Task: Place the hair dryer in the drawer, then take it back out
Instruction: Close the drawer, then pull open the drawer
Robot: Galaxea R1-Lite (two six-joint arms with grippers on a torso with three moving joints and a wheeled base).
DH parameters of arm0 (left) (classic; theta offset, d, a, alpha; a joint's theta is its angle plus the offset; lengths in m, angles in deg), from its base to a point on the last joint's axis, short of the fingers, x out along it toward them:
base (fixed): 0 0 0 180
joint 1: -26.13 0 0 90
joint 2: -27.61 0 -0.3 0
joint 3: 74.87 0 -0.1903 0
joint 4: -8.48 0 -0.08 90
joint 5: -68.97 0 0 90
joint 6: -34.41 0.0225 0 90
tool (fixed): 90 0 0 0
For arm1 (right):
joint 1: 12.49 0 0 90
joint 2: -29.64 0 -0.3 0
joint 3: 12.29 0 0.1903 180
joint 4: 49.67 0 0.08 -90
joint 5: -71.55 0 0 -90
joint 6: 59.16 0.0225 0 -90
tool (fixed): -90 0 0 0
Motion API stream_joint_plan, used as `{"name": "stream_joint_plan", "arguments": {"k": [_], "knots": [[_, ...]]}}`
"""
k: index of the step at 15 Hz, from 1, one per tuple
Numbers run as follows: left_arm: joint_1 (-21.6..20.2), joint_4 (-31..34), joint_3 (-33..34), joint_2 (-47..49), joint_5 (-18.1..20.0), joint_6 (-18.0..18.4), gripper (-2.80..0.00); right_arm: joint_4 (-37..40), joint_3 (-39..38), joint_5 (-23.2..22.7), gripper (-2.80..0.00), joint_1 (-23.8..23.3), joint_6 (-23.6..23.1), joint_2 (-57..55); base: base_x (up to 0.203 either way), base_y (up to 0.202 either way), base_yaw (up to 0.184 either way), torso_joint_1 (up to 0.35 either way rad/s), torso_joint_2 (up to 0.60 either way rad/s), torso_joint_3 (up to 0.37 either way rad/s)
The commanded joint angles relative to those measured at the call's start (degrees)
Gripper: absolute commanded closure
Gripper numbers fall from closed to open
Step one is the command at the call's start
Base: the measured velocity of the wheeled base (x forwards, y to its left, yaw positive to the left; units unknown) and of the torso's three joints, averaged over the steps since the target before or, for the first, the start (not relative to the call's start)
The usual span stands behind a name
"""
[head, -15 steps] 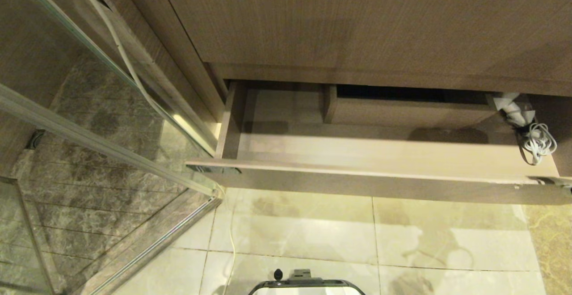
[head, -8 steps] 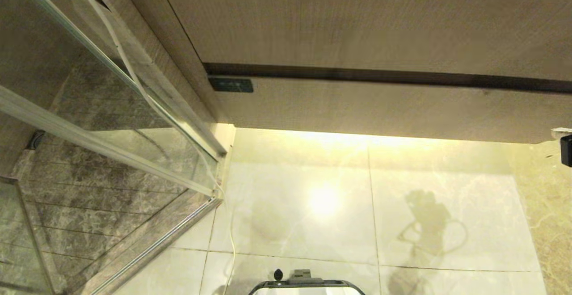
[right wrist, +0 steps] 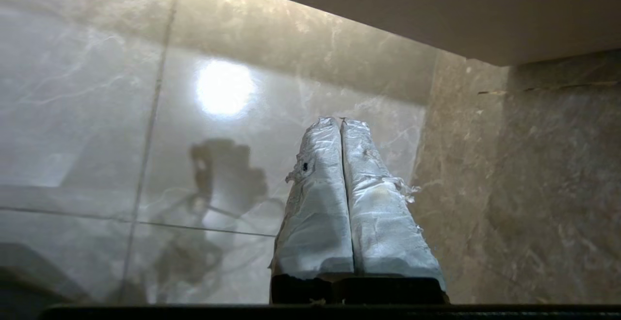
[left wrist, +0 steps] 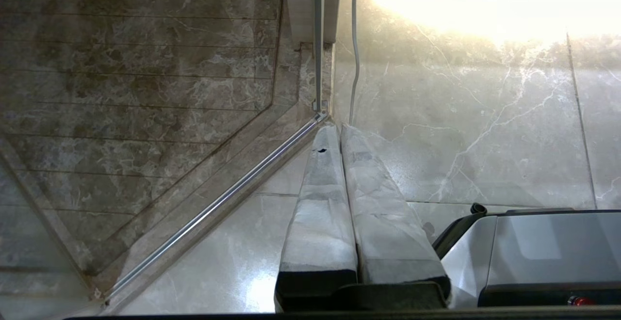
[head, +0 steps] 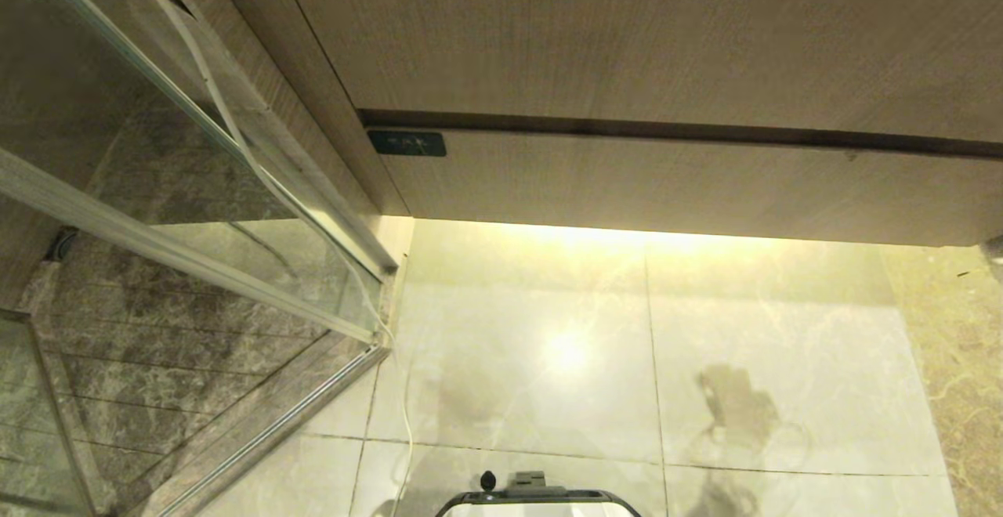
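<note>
The right hand [right wrist: 341, 122] is seen in its own wrist view with both wrapped fingers [right wrist: 318, 199] pressed together and nothing pinched between them. It is held above the shiny floor [right wrist: 97, 116], near the low edge of the cabinet. In the head view just a bit of it is seen, at the right edge. The left hand [left wrist: 335, 128] is parked over the floor beside the glass shower wall [left wrist: 145, 92], its fingers pressed together too, with nothing in them.

The drawer [head: 689, 188] is shut, its front flush under the tall panel [head: 627, 31], with the small black label [head: 407, 143] at its left end. The hair dryer cannot be seen in any view; it is judged to be inside the shut drawer.

The dryer is expected to be light, hard and smooth, so it could slip. It should be taken by the handle or around the short barrel, not by the soft cord, which would swing and pull. First, the drawer must be pulled open by its front edge, which will be stiff and flat.
</note>
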Motion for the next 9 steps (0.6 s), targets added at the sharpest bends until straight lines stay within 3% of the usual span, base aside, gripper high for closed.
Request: {"name": "stream_joint_plan", "arguments": {"k": [1,5,9], "knots": [[0.0,0.0,0.1,0.0,0.0,0.0,0.00,0.7,-6.0,-0.5,0.00,1.4,2.1,12.3,0.000,0.000,0.000,0.000,0.00,0.000],[0.0,0.0,0.1,0.0,0.0,0.0,0.00,4.0,-17.9,-1.1,0.00,10.7,11.5,35.9,0.000,0.000,0.000,0.000,0.00,0.000],[0.0,0.0,0.1,0.0,0.0,0.0,0.00,5.7,-30.1,5.6,0.00,25.0,17.0,59.7,0.000,0.000,0.000,0.000,0.00,0.000]]}}
